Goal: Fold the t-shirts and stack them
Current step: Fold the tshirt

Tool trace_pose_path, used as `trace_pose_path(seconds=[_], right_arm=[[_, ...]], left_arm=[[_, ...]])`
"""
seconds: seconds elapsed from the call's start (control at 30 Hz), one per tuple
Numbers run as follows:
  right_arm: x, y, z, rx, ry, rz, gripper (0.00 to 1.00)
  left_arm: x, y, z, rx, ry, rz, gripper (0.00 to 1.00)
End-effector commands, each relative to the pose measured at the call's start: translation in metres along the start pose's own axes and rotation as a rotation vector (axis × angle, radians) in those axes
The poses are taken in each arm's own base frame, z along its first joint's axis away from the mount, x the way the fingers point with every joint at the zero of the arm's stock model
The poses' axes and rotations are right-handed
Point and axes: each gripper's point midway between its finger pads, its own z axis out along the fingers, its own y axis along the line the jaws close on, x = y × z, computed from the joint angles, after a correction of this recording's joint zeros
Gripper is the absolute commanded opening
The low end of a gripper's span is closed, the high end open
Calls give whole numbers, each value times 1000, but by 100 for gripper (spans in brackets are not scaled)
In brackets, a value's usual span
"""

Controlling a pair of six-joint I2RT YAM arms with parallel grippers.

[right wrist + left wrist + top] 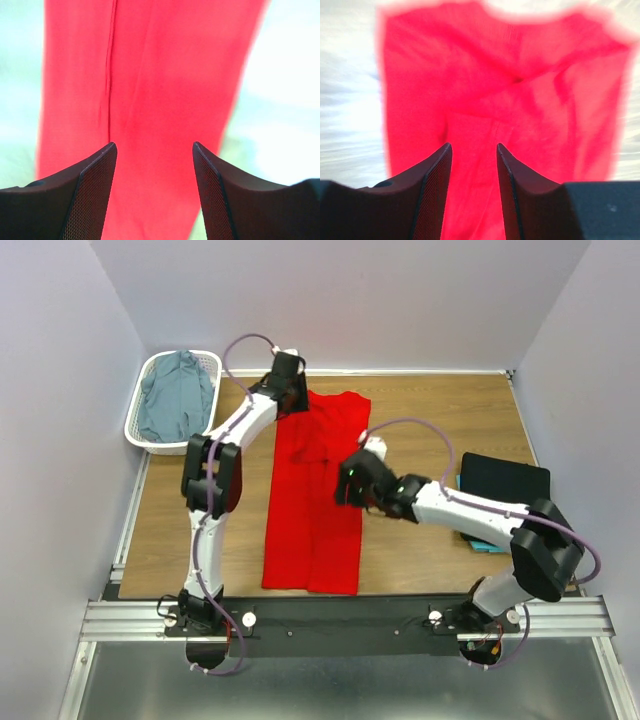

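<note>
A bright red t-shirt (312,510) lies on the wooden table as a long narrow strip with its sides folded in, running from the far side toward me. My left gripper (294,400) (474,146) hovers over its far end, open, with only red cloth (485,100) showing below the gap. My right gripper (347,487) (154,145) hangs over the strip's right edge at mid-length, open and empty above the red cloth (150,75). A folded black t-shirt (505,480) rests on a teal one (482,544) at the right. A grey-blue t-shirt (177,400) lies in the basket.
The white lattice basket (137,426) stands at the far left corner. White walls close in the table on three sides. Bare wood (170,530) shows left of the red shirt and at the far right (450,415).
</note>
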Motion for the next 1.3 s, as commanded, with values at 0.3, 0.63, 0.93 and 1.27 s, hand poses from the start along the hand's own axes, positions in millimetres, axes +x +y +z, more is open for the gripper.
trace_pose_path(seconds=[0.3,0.63,0.93,1.27], right_arm=[[-199,-9,112,36,-194,81,64],[-225,8,220,-1,-226,58,58],[-204,15,254,-52,-177,105,52],[-195,8,255,-28,-157,138,40]], left_arm=[[5,29,-165,153,-209,-272,44],[33,29,-223,239,-234,-104,44],[35,26,-239,270,-252,-69,44],[38,27,-235,277,-242,-61,44]])
